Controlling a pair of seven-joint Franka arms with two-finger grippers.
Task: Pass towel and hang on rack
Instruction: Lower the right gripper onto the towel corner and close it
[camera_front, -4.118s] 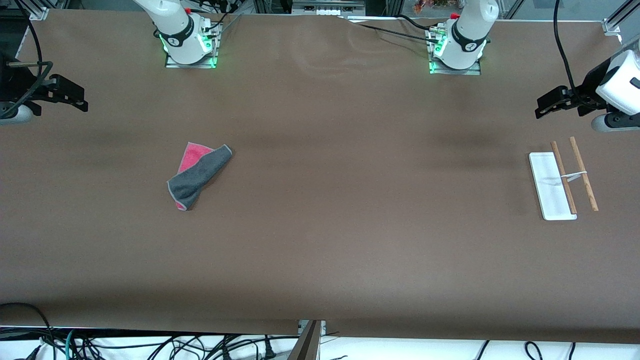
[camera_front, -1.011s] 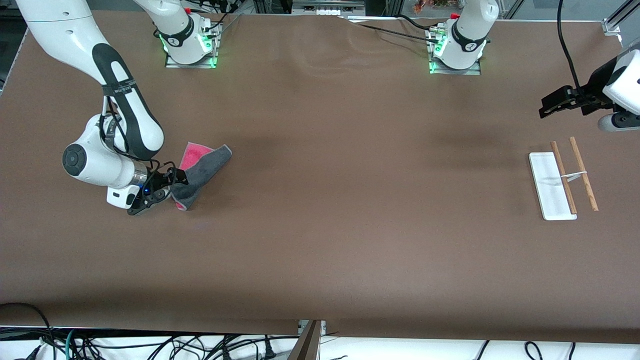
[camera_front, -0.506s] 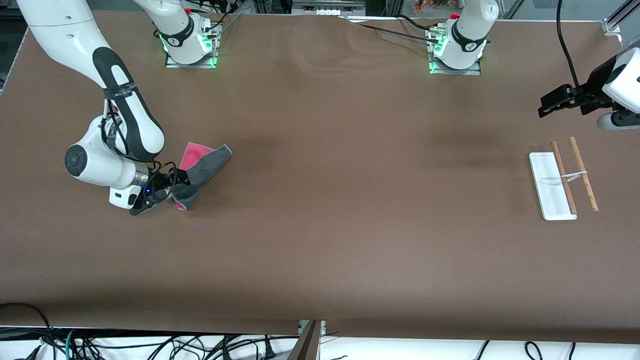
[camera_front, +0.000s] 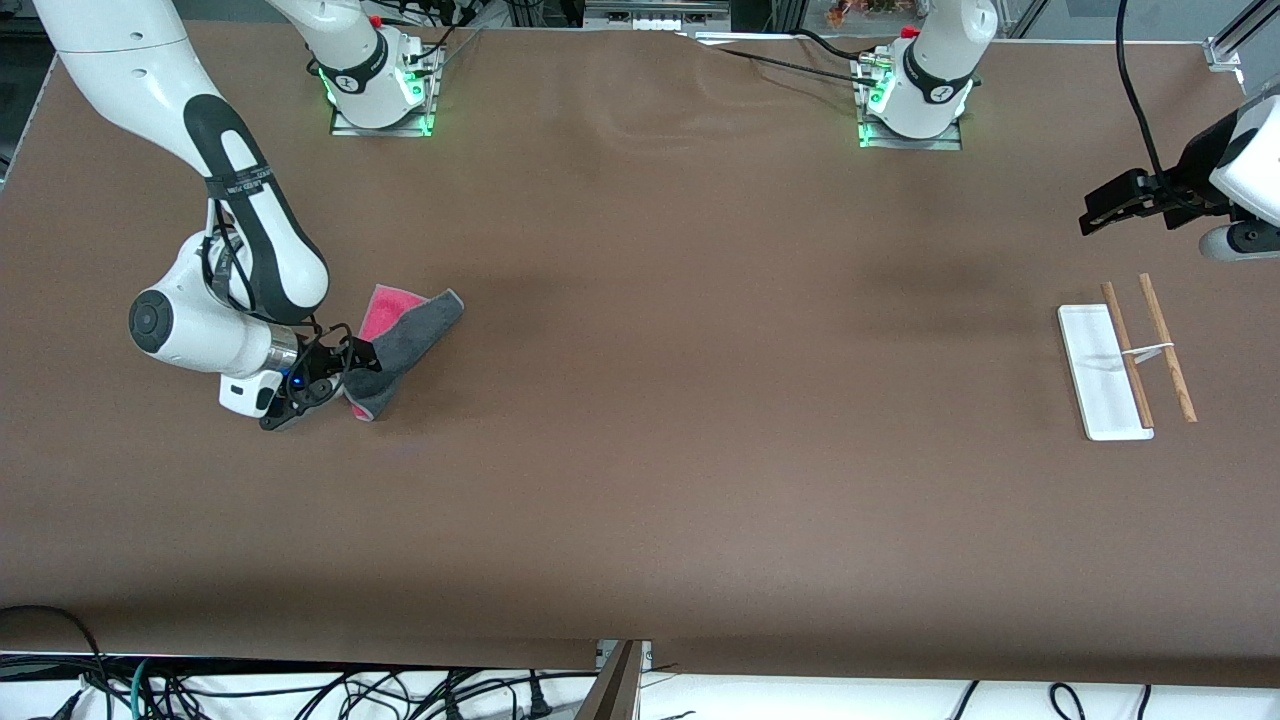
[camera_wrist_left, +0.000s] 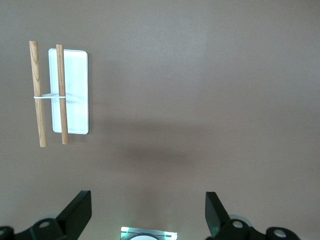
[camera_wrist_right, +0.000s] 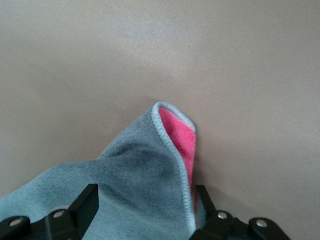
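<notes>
Towel (camera_front: 400, 345) lies folded on the table (camera_front: 640, 480) at the right arm's end, grey face up with pink peeking out along one edge, and the right gripper (camera_front: 345, 378) is down at its corner. From the right wrist view the cloth (camera_wrist_right: 140, 180) sits between the two fingers (camera_wrist_right: 85, 202), which straddle the fold; they stand fairly wide and have no squeeze on the fabric yet.

Risk number one: a thin bite. If the fingers close on just the top grey layer, the pink layer underneath may peel away on the lift and the towel could unfold or slide out. Risk number two: the fingertips look very low against the table, so closing could drag the cloth or pinch only the stitched edge.

Over at the left arm's end, the left gripper (camera_front: 1105, 205) waits in the air with its fingers (camera_wrist_left: 77, 215) spread wide and nothing between them. The rack (camera_front: 1120, 365) sits close by below it, white base flat with two wooden rods. It looks light, and a clumsy handover or a tugged drape could tip or shove it.
</notes>
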